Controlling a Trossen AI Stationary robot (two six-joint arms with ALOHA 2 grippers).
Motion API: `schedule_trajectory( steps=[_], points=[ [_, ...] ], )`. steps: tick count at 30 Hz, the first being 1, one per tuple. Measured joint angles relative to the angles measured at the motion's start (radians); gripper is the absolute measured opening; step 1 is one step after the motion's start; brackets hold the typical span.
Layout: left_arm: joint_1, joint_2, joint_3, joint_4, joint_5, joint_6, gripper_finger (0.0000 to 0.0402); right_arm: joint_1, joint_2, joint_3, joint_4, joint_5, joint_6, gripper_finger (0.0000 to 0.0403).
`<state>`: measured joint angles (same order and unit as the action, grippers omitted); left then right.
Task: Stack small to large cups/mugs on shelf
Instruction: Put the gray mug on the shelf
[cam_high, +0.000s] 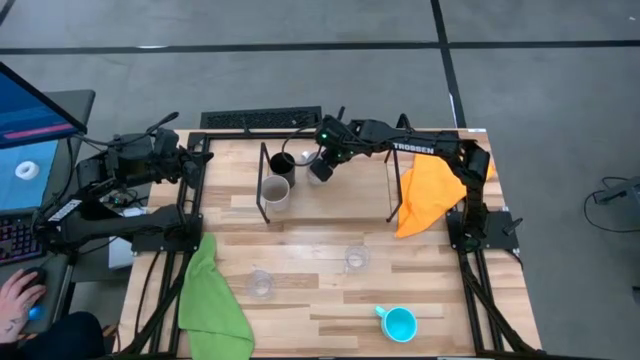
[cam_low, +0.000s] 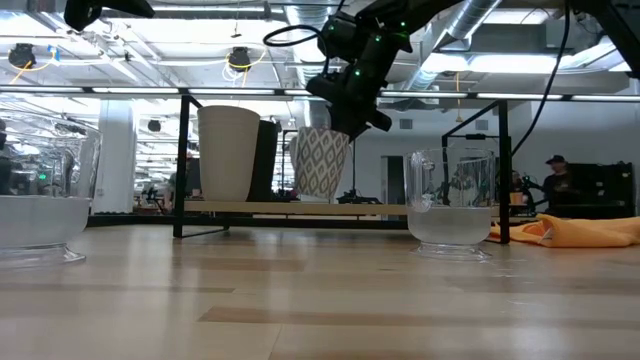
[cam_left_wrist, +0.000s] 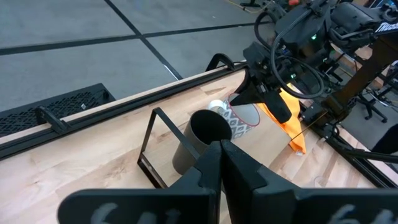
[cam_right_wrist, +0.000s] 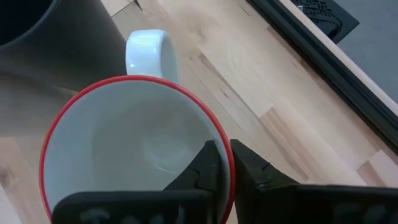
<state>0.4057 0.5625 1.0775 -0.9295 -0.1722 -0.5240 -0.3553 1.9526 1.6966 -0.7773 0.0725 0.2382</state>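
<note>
The shelf (cam_low: 300, 208) stands at the table's far middle, with a grey-beige mug (cam_high: 275, 190) and a black mug (cam_high: 283, 163) on its left end. Beside the black mug is a white mug (cam_low: 322, 160) with a grey pattern and a red rim, and my right gripper (cam_right_wrist: 229, 171) is shut on it. Two clear glass cups (cam_high: 356, 258) (cam_high: 261, 283) and a light blue mug (cam_high: 399, 322) stand on the table nearer the front. My left gripper (cam_left_wrist: 221, 152) is shut on nothing, raised over the table's far left edge. My right gripper pinches the white mug's red rim (cam_right_wrist: 225, 149), one finger (cam_right_wrist: 208, 165) inside the mug and one outside, about a quarter turn round from the handle (cam_right_wrist: 146, 50). The fingers slant steeply down from the table's right. The mug leans slightly; whether its base rests on the shelf board I cannot tell.
An orange cloth (cam_high: 432, 195) lies at the shelf's right end, a green cloth (cam_high: 208, 300) over the table's front left edge. Black frame rails run along the table's sides. A person's hand (cam_high: 18, 298) rests at a keyboard left of the table.
</note>
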Motion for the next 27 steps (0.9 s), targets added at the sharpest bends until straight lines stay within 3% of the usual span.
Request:
schedule_trajectory(
  steps=[27],
  points=[
    [0.0,0.0,0.0,0.0,0.0,0.018,0.0,0.001,0.0,0.0,-0.03,0.003,0.0,0.0031]
  ],
)
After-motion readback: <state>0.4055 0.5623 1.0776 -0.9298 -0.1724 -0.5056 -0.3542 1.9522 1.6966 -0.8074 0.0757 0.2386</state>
